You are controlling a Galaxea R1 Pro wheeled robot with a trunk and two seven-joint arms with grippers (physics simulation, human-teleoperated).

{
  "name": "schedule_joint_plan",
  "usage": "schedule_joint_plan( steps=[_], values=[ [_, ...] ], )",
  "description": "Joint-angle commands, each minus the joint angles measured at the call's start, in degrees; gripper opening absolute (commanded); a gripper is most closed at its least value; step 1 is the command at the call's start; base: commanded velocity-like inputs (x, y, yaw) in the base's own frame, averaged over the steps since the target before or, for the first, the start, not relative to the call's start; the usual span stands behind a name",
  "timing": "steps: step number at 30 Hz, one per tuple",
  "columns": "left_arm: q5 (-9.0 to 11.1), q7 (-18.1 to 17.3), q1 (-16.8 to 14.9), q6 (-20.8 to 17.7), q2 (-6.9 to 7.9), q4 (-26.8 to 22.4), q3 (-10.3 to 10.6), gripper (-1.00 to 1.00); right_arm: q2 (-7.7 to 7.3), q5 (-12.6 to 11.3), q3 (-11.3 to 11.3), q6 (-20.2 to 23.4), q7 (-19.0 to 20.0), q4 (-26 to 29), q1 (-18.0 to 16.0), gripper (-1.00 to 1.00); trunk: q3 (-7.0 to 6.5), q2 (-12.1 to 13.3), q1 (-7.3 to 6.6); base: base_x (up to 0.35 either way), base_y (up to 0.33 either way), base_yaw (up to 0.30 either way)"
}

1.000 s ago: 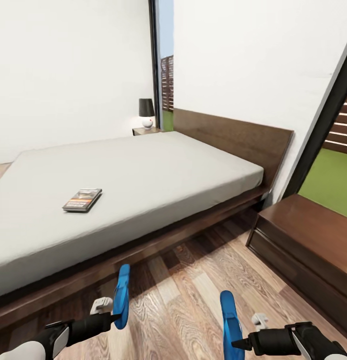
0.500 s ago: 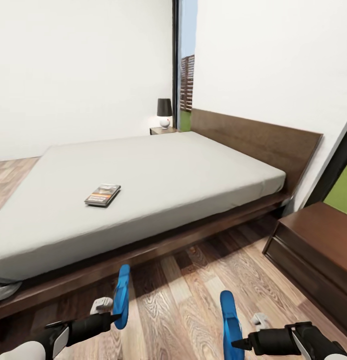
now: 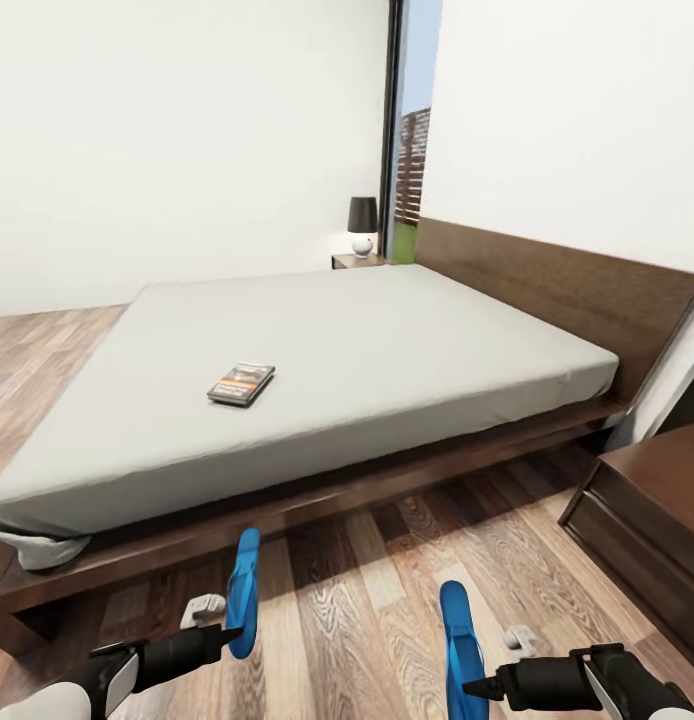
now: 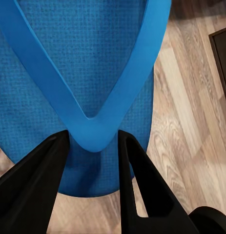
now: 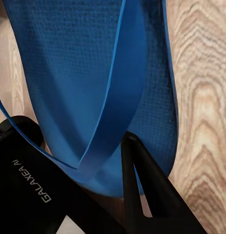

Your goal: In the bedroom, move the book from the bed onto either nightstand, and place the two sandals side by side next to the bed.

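Holding one blue sandal apiece, both arms reach forward low over the wood-plank floor [image 3: 387, 560] beside the bed [image 3: 367, 340]. Left gripper [image 3: 230, 632]: black fingers [image 4: 137, 190] closed on the thong straps of the left sandal [image 3: 244, 590], the strap's V-junction lying between the two fingers in the left wrist view, sole [image 4: 78, 58] behind them; sandal carried on edge, off the floor. Right gripper [image 3: 474, 687]: closed on the right sandal [image 3: 460, 640], one finger [image 5: 142, 190] under the strap [image 5: 117, 97] and against the sole, the other finger on the far side of the strap; sandal likewise on edge and clear of the floor. Book [image 3: 241, 383]: lying flat on the grey mattress, toward the near edge, well apart from both grippers. Near nightstand [image 3: 647, 530]: on the floor to the right, just beyond the bed's headboard end. Far nightstand [image 3: 355, 261]: behind the bed by the window, bearing a dark-shaded lamp [image 3: 362, 226].
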State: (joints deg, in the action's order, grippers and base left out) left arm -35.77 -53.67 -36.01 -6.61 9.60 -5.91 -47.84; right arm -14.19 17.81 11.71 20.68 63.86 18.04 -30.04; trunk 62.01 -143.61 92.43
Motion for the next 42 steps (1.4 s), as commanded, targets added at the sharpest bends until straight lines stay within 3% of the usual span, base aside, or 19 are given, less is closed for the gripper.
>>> schedule_joint_plan(
  steps=[1,8,42],
  values=[
    [-0.27,-0.29,-0.03,-0.6,-0.02,-0.07,-0.5,-1.0,0.04,0.3,0.51,0.77,0.55,0.06,-0.02,-1.0,0.05,-0.02,-0.01,0.0,0.0,0.027],
    [-0.27,-0.29,-0.03,-0.6,-0.02,-0.07,-0.5,-1.0,0.04,0.3,0.51,0.77,0.49,0.04,-0.02,-1.0,0.05,-0.02,-0.01,0.0,0.0,0.114],
    [-0.27,-0.29,-0.03,-0.6,-0.02,-0.07,-0.5,-1.0,0.04,0.3,0.55,0.78,0.74,0.06,-0.02,-1.0,0.05,-0.02,-0.01,0.0,0.0,0.259]
  ],
)
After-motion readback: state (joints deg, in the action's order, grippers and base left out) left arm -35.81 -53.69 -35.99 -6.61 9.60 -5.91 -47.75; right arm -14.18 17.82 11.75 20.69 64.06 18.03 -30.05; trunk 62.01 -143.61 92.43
